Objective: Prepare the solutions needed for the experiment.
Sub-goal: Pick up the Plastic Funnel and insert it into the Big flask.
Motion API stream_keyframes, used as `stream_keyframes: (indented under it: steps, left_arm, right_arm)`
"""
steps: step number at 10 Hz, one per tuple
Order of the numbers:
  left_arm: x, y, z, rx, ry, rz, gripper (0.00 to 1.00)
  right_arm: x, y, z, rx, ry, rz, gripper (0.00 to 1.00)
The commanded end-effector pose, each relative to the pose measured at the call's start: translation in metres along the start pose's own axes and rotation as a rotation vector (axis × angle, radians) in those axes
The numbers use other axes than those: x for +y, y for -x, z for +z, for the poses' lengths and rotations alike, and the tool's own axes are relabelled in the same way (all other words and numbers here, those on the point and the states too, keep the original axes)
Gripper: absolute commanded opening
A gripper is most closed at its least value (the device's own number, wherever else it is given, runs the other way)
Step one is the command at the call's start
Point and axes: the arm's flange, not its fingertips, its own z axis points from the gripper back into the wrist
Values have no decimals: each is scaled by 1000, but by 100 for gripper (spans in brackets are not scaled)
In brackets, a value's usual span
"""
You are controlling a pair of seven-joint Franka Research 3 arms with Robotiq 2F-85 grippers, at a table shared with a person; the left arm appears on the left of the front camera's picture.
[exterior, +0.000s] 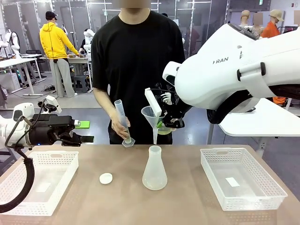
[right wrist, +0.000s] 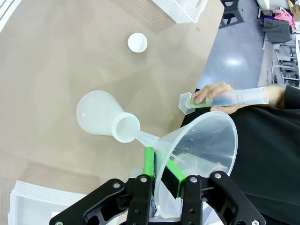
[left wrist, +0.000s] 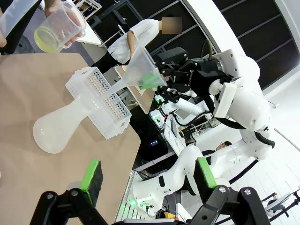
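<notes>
My right gripper [exterior: 160,121] [right wrist: 161,171] is shut on the rim of a clear plastic funnel [exterior: 151,114] [right wrist: 201,145] [left wrist: 143,70]. The funnel's spout hangs just above the neck of the frosted conical flask [exterior: 154,168] [right wrist: 105,117] [left wrist: 61,126], which stands mid-table. Across the table, a person holds a graduated cylinder [exterior: 122,123] [right wrist: 234,98] tilted in one hand. Their other hand holds a beaker with the solutions, a shallow yellow-green layer [left wrist: 47,38] [exterior: 164,129], behind the funnel. My left gripper [exterior: 86,131] [left wrist: 148,176] hovers open over the left side, holding nothing.
A white mesh tray [exterior: 42,180] lies at the left and another tray [exterior: 241,176] [left wrist: 101,101] at the right. A small white disc [exterior: 106,178] [right wrist: 137,42] rests on the table left of the flask.
</notes>
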Motion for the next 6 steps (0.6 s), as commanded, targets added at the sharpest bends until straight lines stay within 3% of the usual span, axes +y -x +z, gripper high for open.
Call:
stream_keyframes:
  steps: [1, 6]
  left_arm:
    - [-1, -1, -1, -12, 20, 8, 100]
    - [-1, -1, -1, -12, 20, 8, 100]
  right_arm:
    - [0, 14, -15, -29, 22, 9, 7]
    - [-1, 29, -39, -48, -2, -25, 7]
